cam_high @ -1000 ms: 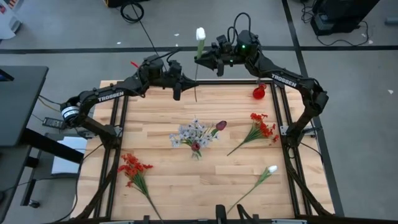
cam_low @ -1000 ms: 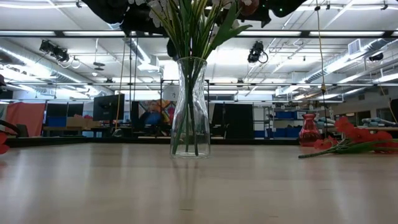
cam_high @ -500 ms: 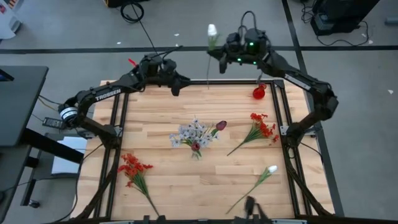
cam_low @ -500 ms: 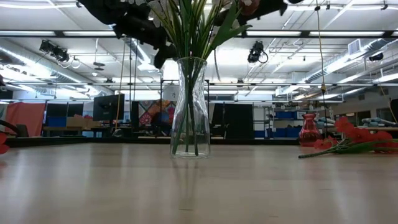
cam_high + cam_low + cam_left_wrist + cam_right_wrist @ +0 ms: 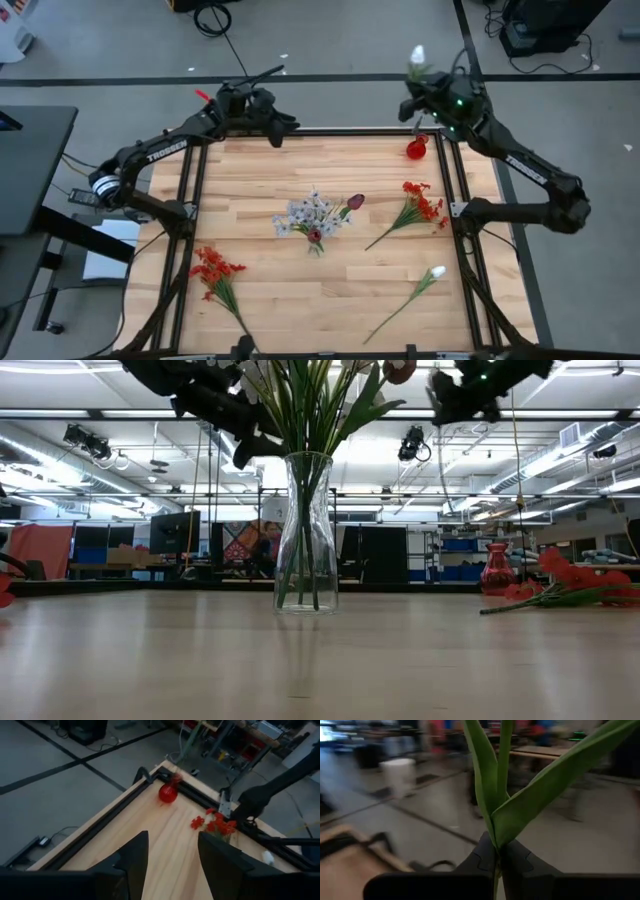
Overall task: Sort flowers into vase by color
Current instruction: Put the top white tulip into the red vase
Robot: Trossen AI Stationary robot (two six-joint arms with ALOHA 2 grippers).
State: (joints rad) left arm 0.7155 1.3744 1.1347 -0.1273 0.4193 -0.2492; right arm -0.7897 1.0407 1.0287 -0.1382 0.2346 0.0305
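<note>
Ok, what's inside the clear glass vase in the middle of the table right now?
The clear glass vase holds several thin green stems reaching its base, with leaves fanning above the rim. From above, pale lavender-white sprays and a maroon tulip cover its mouth.

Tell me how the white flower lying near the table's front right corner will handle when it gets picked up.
The white flower will probably flop: its stem looks long and thin. It likely weighs little, since the right gripper carries a similar white bud pinched only by the stem between shut fingers. The bud end may sag or swing if grabbed low.
</note>
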